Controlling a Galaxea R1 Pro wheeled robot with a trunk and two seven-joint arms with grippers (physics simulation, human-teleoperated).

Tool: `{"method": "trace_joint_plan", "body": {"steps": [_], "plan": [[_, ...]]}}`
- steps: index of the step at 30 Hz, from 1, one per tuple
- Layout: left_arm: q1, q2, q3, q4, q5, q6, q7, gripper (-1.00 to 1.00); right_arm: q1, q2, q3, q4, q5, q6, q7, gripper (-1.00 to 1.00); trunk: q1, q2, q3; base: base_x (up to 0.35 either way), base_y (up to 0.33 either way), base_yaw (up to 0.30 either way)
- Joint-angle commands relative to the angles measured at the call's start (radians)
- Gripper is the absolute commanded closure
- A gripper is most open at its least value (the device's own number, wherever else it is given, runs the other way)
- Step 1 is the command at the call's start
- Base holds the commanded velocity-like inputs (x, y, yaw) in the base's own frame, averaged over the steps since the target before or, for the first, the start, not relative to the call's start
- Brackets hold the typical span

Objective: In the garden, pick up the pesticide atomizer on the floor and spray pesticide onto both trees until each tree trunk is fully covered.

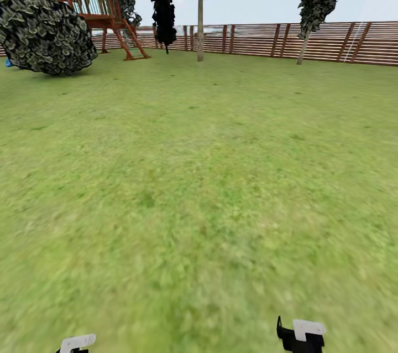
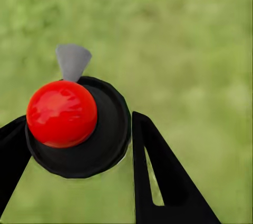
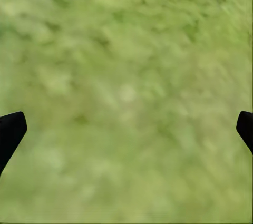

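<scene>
My left gripper (image 2: 79, 153) is shut on the pesticide atomizer (image 2: 62, 112), which has a glossy red cap, a black round collar and a small grey nozzle. Its black fingers (image 2: 158, 176) press on either side of the collar, over green grass. My right gripper (image 3: 126, 129) is open and holds nothing, with only lawn between its tips. Both grippers peek in at the head view's lower edge, left gripper (image 1: 77, 343) and right gripper (image 1: 301, 336). Far ahead stands a tree with a straight pale trunk (image 1: 200, 26). A second, leaning pale trunk (image 1: 302, 47) rises further right by the fence.
Open lawn (image 1: 199, 176) stretches ahead to a reddish-brown slat fence (image 1: 260, 40). A big dark round shrub (image 1: 47, 29) and a wooden play tower (image 1: 88, 1) stand at the far left. A near-black conifer (image 1: 164, 18) hangs beside the nearer tree.
</scene>
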Motion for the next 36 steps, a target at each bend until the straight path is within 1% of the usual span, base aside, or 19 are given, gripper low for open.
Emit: {"method": "trace_joint_plan", "body": {"steps": [1,25,36], "plan": [[-0.001,0.0,0.009,0.001,-0.01,-0.004,-0.001,1.0,-0.001,0.0,-0.007,0.001,0.011,-0.003,-0.004,-1.0,0.0,0.0,-0.001,0.338,0.0,0.0],[-0.001,0.0,0.008,0.003,-0.01,-0.004,-0.001,1.0,-0.001,0.0,-0.007,0.001,0.011,-0.002,-0.004,-1.0,0.0,0.0,-0.001,0.338,0.0,0.0],[-0.001,0.0,0.008,0.003,-0.01,-0.004,-0.001,1.0,-0.001,0.0,-0.007,0.001,0.011,-0.002,-0.004,-1.0,0.0,0.0,0.014,0.338,0.0,0.0]]}}
